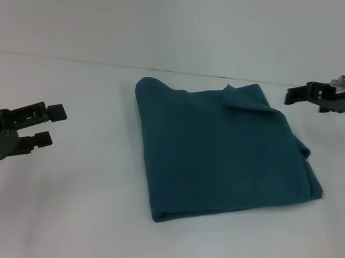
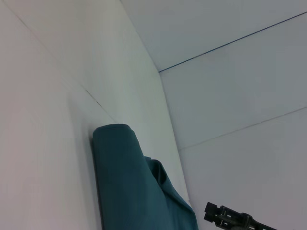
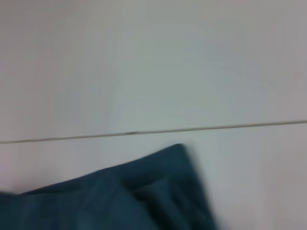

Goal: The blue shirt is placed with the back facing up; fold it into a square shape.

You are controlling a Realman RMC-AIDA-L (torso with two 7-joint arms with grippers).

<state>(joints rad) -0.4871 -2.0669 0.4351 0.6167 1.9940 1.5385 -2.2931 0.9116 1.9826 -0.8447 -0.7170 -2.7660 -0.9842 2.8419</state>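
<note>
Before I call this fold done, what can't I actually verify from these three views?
- Blue shirt, head view: layers and underside hidden by its top layer; front lettering not visible.
- Left wrist view: the shirt runs off the frame edge.
- Right wrist view: only a blurred corner of the shirt shows; its own claw is absent.
- Right claw, head view: open or shut cannot be told.
- Left claw: open, apart from the shirt.

The head view looks down at the folded dark teal-blue cotton shirt (image 1: 221,157) on the white surface (image 1: 44,213), mid-frame. Both wrist views sit low, sharing its edge (image 2: 124,182) (image 3: 144,191).
</note>
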